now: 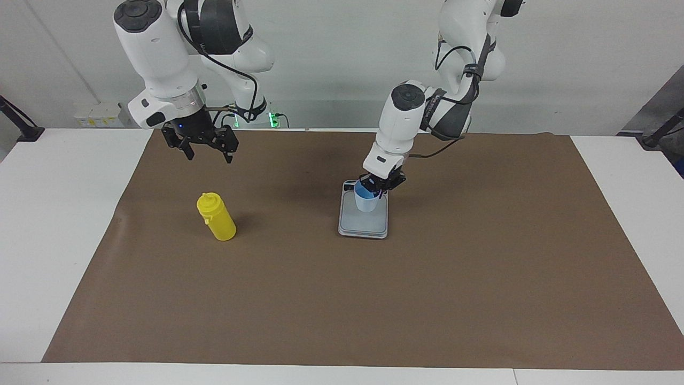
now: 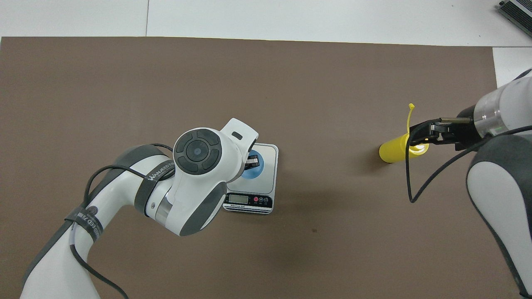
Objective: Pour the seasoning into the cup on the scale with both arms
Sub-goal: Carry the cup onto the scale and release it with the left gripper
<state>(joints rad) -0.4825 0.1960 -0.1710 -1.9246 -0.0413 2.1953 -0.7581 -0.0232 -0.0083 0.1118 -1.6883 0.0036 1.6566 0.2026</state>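
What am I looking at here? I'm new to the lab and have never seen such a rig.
These are two white robot arms at a table covered with a brown mat. One picture faces the robots from across the table; the other looks down from above their own end. On the mat lies a kitchen scale, and a small blue cup stands on it. The left gripper is down at the cup's rim, one finger inside it; whether it grips is unclear. A yellow squeeze bottle stands toward the right arm's end of the table. The right gripper hangs open in the air, holding nothing.
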